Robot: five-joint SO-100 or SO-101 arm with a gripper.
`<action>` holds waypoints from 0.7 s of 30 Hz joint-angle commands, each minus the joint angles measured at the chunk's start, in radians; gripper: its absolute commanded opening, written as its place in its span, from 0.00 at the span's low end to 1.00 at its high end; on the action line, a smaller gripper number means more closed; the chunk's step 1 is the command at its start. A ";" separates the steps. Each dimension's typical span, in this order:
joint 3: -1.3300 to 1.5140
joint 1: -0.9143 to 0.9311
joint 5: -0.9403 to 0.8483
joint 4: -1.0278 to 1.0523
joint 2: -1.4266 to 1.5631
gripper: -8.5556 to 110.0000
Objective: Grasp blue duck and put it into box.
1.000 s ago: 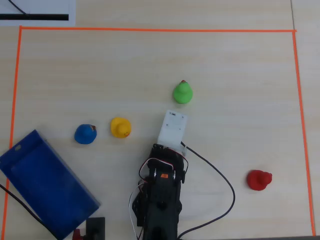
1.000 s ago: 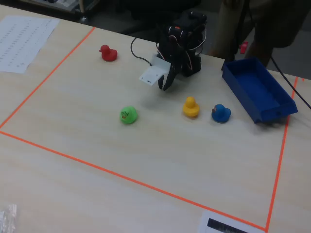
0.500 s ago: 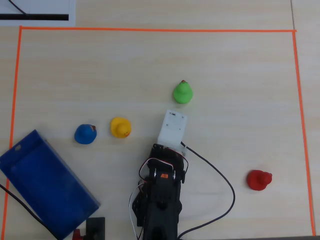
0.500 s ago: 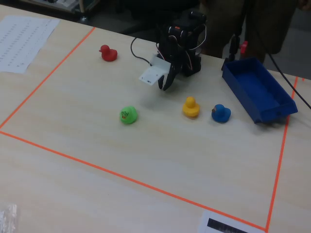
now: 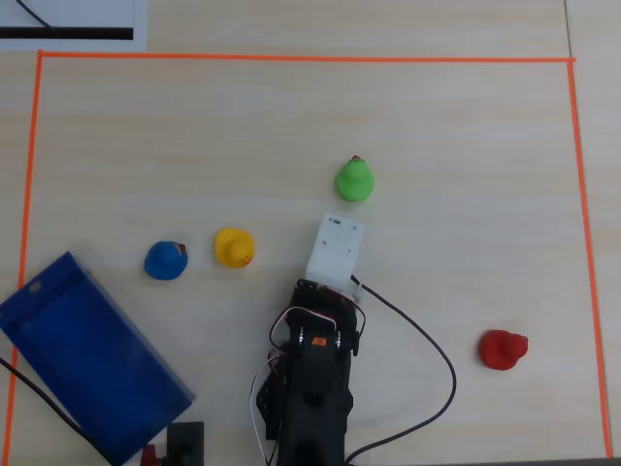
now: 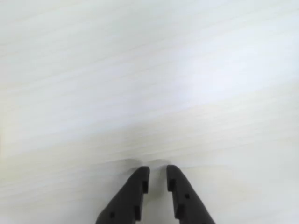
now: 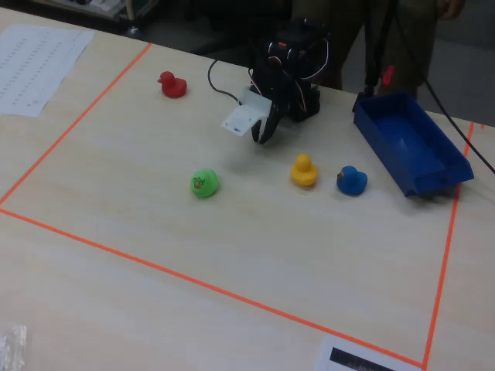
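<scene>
The blue duck [image 5: 165,260] [image 7: 351,180] sits on the pale wood table, between the yellow duck and the box. The box [image 5: 87,359] [image 7: 384,152] is a dark blue tray with nothing in it, lying at the lower left of the overhead view. My gripper [image 6: 157,172] [image 7: 261,135] hangs low over bare table near the arm's base, well apart from the blue duck. Its black fingers stand slightly open, with only a narrow gap and nothing between them. In the overhead view a white camera mount [image 5: 336,249] hides the fingers. The wrist view shows only table.
A yellow duck [image 5: 234,247] [image 7: 303,170] sits right beside the blue one. A green duck [image 5: 354,180] [image 7: 205,183] and a red duck [image 5: 503,349] [image 7: 172,83] lie further off. Orange tape [image 5: 291,58] frames the work area. A black cable [image 5: 432,340] loops beside the arm.
</scene>
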 commanded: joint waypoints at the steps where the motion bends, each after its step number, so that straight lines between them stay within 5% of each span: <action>1: -0.006 -0.112 0.003 0.012 -0.009 0.09; 17: -0.015 -0.055 -0.101 0.002 -0.014 0.07; 21: -0.305 -0.026 -0.184 0.025 -0.275 0.24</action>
